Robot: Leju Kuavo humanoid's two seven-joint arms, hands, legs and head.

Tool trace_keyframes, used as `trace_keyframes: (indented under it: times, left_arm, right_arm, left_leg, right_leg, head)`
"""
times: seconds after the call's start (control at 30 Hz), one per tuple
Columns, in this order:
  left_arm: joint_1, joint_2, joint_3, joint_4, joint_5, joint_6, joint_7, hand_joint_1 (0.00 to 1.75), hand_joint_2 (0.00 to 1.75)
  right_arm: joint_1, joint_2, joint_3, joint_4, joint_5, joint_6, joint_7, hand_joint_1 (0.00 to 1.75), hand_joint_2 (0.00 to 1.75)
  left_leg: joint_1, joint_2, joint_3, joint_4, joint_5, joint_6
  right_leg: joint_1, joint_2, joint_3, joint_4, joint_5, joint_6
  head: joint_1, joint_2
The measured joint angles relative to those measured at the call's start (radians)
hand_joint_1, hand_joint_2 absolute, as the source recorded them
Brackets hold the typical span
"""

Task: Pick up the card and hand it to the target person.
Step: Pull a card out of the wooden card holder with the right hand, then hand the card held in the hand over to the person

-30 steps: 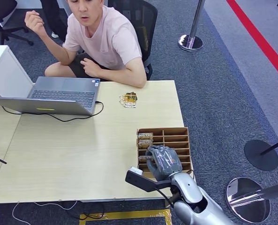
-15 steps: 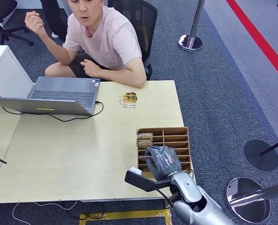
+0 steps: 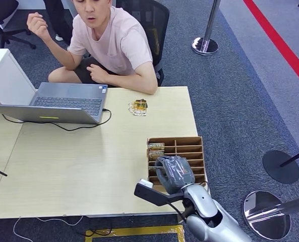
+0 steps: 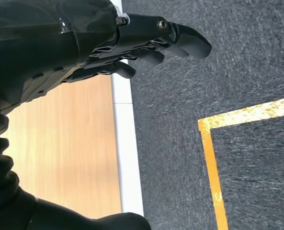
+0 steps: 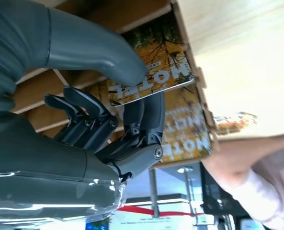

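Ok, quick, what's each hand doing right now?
Left hand: holds nothing, fingers loosely extended, hanging over the carpet by the table edge.
Right hand: pinching a card between thumb and fingers over the wooden box.

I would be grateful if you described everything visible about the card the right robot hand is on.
The card is a thin, flat, glossy rectangle with rounded corners and a pale edge, printed with yellow autumn foliage, dark branches and large white letters reading as "HOTEL". The right robot hand pinches it, grey thumb on the printed face and dark fingers beneath. It sits tilted over the wooden slotted box, above another card of the same print. In the head view its thin edge shows just left of the hand.
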Motion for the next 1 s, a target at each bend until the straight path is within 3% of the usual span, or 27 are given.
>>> trace_keyframes:
  times: [0.63,0.83,1.0]
  left_arm:
    - [0.000,0.000,0.014,0.000,0.012,0.001,0.001,0.00,1.75]
    - [-0.003,-0.001,0.014,0.000,0.003,0.002,-0.002,0.00,1.75]
    - [-0.010,-0.002,0.014,0.000,-0.023,0.002,-0.012,0.00,1.75]
  right_arm:
    - [-0.019,-0.001,-0.135,-0.184,0.004,-0.147,-0.106,1.75,1.75]
    - [-0.101,0.025,-0.149,-0.126,0.030,-0.319,-0.215,1.75,1.75]
    - [-0.207,0.108,-0.153,0.101,0.182,-0.514,-0.263,1.75,1.75]
  left_leg:
    - [0.000,0.000,0.000,0.000,0.000,0.000]
    - [0.000,0.000,0.000,0.000,0.000,0.000]
    - [0.001,0.000,0.000,0.000,0.001,-0.001]
  right_leg:
    - [0.000,0.000,0.000,0.000,0.000,0.000]
    - [0.000,0.001,0.000,0.000,0.000,0.000]
    - [0.000,0.002,0.000,0.001,0.001,0.000]
  head:
    - [0.000,0.000]
    - [0.000,0.000]
    - [0.000,0.000]
